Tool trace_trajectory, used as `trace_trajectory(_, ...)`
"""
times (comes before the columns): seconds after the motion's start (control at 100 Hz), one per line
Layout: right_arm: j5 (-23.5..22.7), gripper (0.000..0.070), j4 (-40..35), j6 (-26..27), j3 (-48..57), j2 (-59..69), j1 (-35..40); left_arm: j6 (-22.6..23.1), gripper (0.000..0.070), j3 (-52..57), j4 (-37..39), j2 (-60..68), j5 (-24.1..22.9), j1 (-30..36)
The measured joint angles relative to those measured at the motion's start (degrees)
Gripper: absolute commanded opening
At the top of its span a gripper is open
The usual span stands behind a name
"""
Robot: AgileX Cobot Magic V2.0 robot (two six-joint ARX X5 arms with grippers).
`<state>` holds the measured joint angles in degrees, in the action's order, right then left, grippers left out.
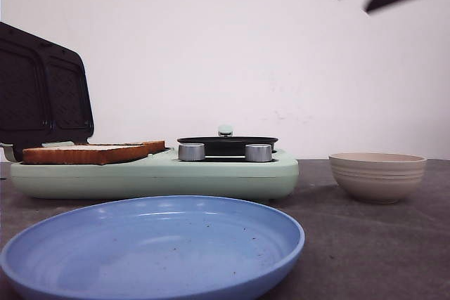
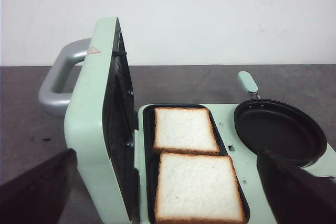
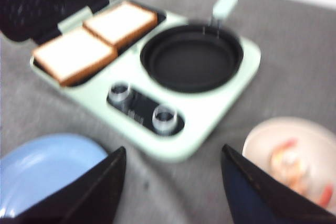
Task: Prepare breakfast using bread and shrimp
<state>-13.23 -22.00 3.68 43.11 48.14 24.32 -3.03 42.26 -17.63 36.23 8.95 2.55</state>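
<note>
Bread [image 2: 193,163] lies in my toaster [image 3: 210,114]; shrimp [image 3: 294,169] in the bowl [image 1: 377,175] beside it. Both my hands [image 2: 168,192] [image 3: 173,187] gape wide, empty.

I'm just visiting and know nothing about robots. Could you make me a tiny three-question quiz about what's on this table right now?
1. True or false: the bread lies on the blue plate.
2. Where is the shrimp? A) black pan B) beige bowl C) blue plate
3. Fill in: the lid of the green appliance stands ____.

Key: 1 false, both slices sit in the appliance's toasting tray; 2 B; 3 open. Neither the left claw nor the right claw holds anything.
</note>
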Motion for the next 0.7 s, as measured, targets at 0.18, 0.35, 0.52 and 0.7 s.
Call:
trace_trajectory(0.18, 1.51, 0.0339, 0.15, 4.68, -11.43, -11.37, 0.00, -0.79, 0.0672, 0.00, -0.11, 0.17, 0.00, 0.00)
trace_trajectory(0.35, 2.80, 0.0340, -0.35, 6.51, -15.37, -16.17, 0.00, -0.85, 0.0672, 0.00, -0.11, 0.15, 0.00, 0.00)
trace_trajectory(0.52, 2.80, 0.0340, 0.11, 6.86, -15.37, -16.28, 0.00, -0.96, 0.0672, 0.00, -0.63, 0.15, 0.00, 0.00)
trace_trajectory(0.7, 2.78, 0.0340, 1.46, 7.13, -15.37, -16.24, 0.00, -2.51, 0.0672, 0.00, -3.48, 0.15, 0.07, 0.00)
